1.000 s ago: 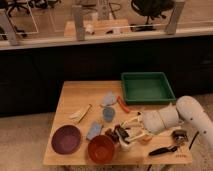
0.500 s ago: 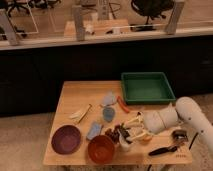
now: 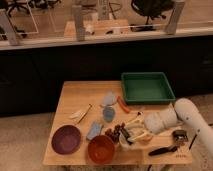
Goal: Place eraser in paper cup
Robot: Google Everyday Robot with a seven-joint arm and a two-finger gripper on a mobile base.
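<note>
My gripper [image 3: 126,132] reaches in from the right on a white arm [image 3: 161,121] and sits low over the table's front middle. The paper cup [image 3: 131,142], white and short, stands right under it and is partly covered by it. A small dark lump [image 3: 117,132] that looks like the eraser sits at the gripper's tip, over the cup's mouth. I cannot tell whether the gripper holds it or whether it touches the cup.
An orange-brown bowl [image 3: 101,149] stands just left of the cup, with a purple bowl [image 3: 66,138] further left. A pale blue pad [image 3: 94,130], a black-handled tool [image 3: 162,150], a metal cup [image 3: 178,135] and a green tray [image 3: 147,87] are also on the table [image 3: 80,95].
</note>
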